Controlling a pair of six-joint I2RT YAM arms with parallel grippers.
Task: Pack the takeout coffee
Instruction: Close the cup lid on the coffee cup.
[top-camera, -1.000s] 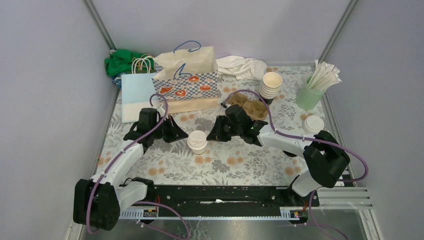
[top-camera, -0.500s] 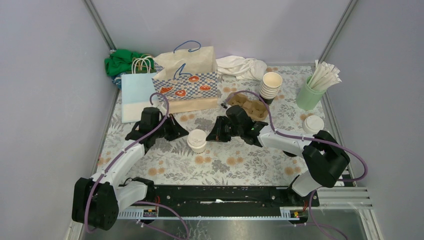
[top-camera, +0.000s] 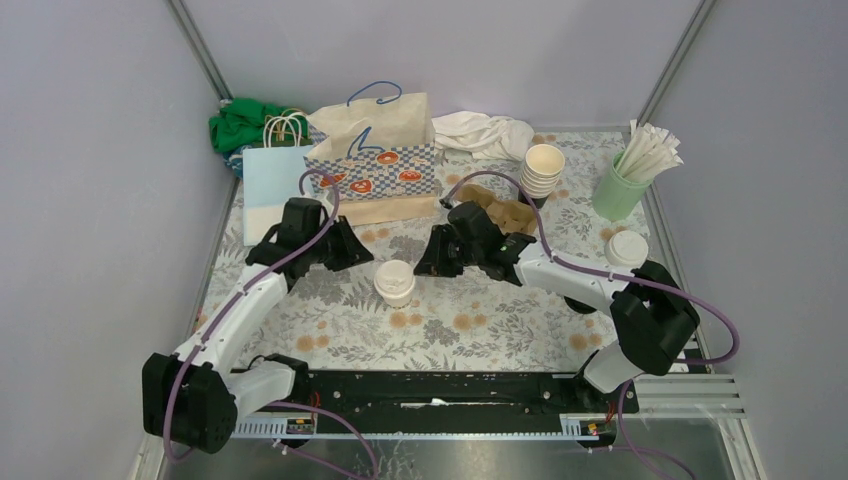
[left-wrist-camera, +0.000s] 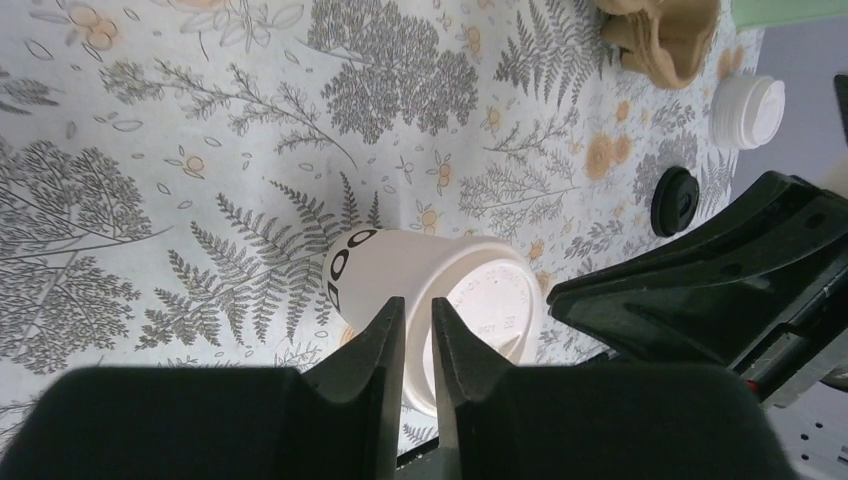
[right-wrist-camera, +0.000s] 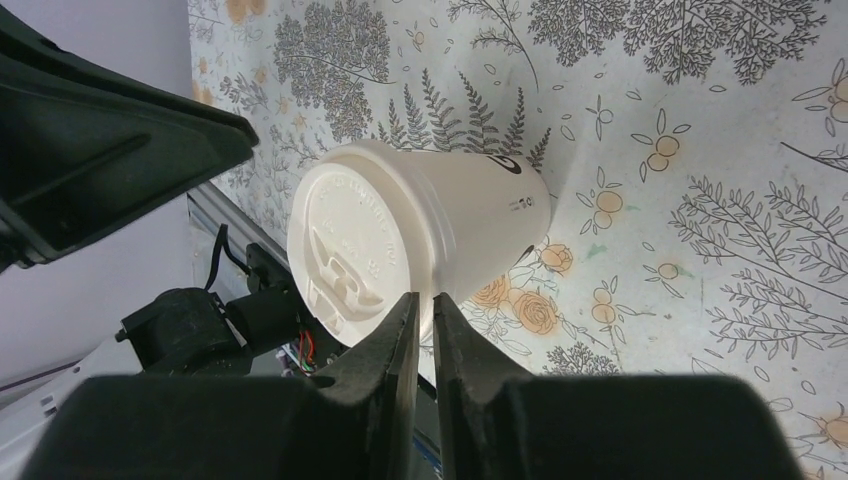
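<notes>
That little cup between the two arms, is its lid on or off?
On: a white lid covers the top of the cup, seen in both wrist views.

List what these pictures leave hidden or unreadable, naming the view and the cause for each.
- Lidded cup's lettering: left wrist view, wraps out of sight round its side.
- Cardboard cup carrier: top view, partly under the right arm.
- Patterned paper bag's inside: top view, hidden by its walls.
- Lid embossing: right wrist view, too faint to read.
</notes>
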